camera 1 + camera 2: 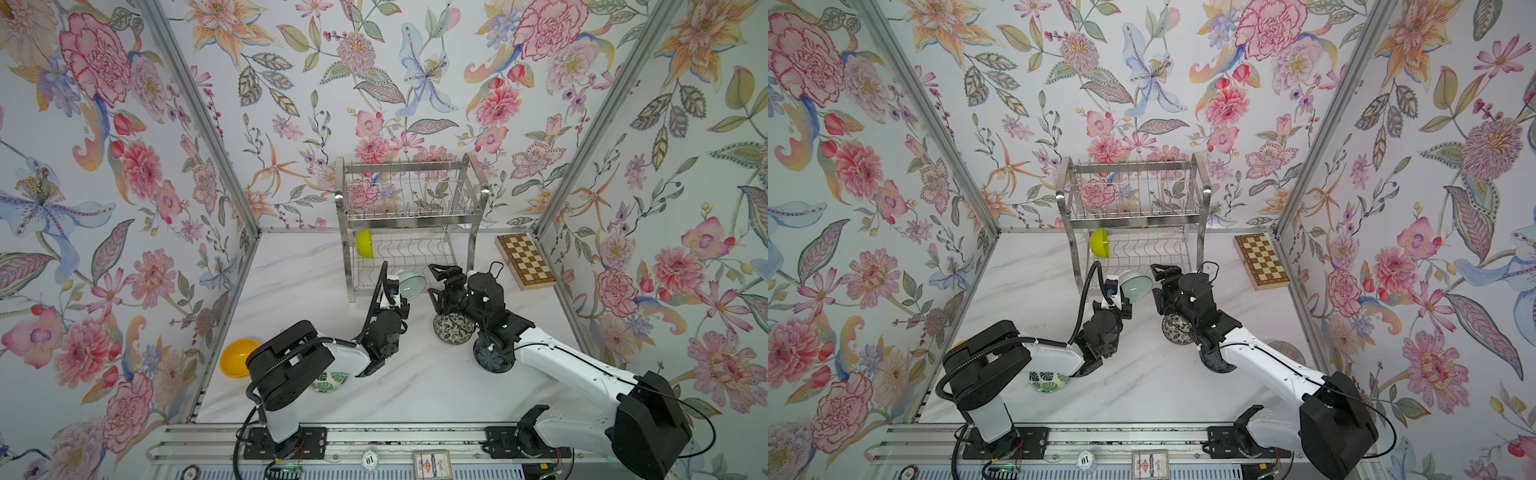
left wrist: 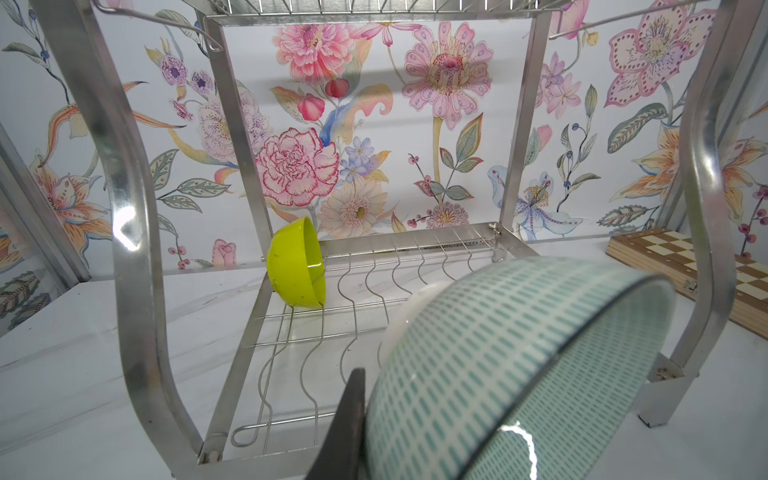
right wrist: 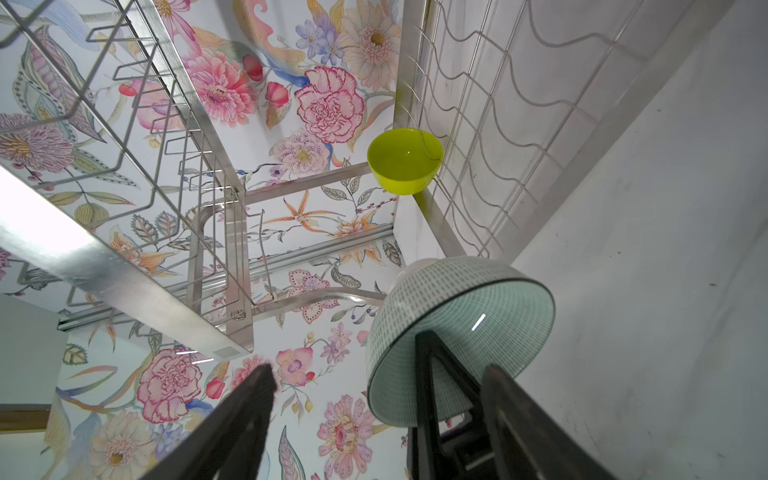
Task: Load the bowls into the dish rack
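My left gripper [image 1: 400, 290] [image 1: 1121, 289] is shut on the rim of a pale aqua bowl [image 1: 414, 282] [image 1: 1136, 284] [image 2: 519, 365] [image 3: 457, 311], held on edge at the front of the dish rack [image 1: 409, 195] [image 1: 1133, 191] [image 2: 133, 249] [image 3: 519, 104]. One of its fingers [image 2: 349, 424] presses the bowl's outside. A lime-yellow bowl [image 1: 364, 243] [image 1: 1099, 243] [image 2: 295, 266] [image 3: 405, 160] stands in the lower tier's far left slot. My right gripper [image 1: 434, 284] [image 1: 1156, 284] [image 3: 379, 370] is open, close beside the aqua bowl on its right and holding nothing.
On the table lie an orange-yellow bowl [image 1: 237, 357], a green-leaf bowl [image 1: 328, 384] [image 1: 1048, 382], a black-white floral bowl [image 1: 453, 328] [image 1: 1177, 328], a dark navy bowl [image 1: 490, 357] [image 1: 1217, 361] and a pink lined bowl [image 1: 1285, 351]. A wooden chessboard [image 1: 525, 259] [image 1: 1262, 259] sits right of the rack.
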`<state>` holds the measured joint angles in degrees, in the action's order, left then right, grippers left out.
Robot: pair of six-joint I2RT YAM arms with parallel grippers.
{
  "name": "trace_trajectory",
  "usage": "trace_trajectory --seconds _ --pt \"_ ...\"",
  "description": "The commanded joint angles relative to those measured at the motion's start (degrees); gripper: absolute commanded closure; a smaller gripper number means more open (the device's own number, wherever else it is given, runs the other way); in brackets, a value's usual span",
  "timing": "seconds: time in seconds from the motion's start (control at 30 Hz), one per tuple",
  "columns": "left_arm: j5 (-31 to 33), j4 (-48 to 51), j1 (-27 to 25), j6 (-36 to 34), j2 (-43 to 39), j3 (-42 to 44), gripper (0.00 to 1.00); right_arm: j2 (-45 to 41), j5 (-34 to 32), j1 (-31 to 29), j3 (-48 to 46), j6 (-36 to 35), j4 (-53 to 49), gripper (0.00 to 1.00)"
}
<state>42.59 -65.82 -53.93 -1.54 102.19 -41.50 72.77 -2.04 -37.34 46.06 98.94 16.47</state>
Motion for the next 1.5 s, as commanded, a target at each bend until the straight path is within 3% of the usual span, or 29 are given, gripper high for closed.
trace_trajectory --seconds 0.0,0.13,0.67,0.97,1.3,1.37,1.47 --pt "-2.2 -4.8 0.6 2.5 -1.5 -0.4 1.0 3.2 -1.1 -0.5 1.9 2.8 6.7 0.24" --pt "-3.7 -5.0 1.1 3.8 0.3 -1.5 1.0 6.1 -1.3 -0.3 4.7 3.1 7.5 0.26" --pt "-8.4 -2.3 5.3 7.0 1.8 -3.6 1.0 18.5 3.4 0.9 14.2 8.2 11.7 0.58" --pt "-10.1 -0.4 5.6 7.7 2.2 -4.8 1.0 20.9 3.8 -0.4 16.6 9.2 12.1 0.65" --pt "-10.5 0.7 5.6 10.1 -0.9 -1.1 1.0 20.7 2.9 -1.8 14.9 8.0 14.2 0.97" --pt "-11.1 1.3 5.6 10.7 -1.9 -0.4 0.95 20.3 2.8 -2.0 14.4 6.3 14.7 1.0" --pt "-12.4 1.9 5.6 12.0 -3.3 0.8 0.75 19.5 2.4 -2.1 12.4 3.8 16.2 1.0"
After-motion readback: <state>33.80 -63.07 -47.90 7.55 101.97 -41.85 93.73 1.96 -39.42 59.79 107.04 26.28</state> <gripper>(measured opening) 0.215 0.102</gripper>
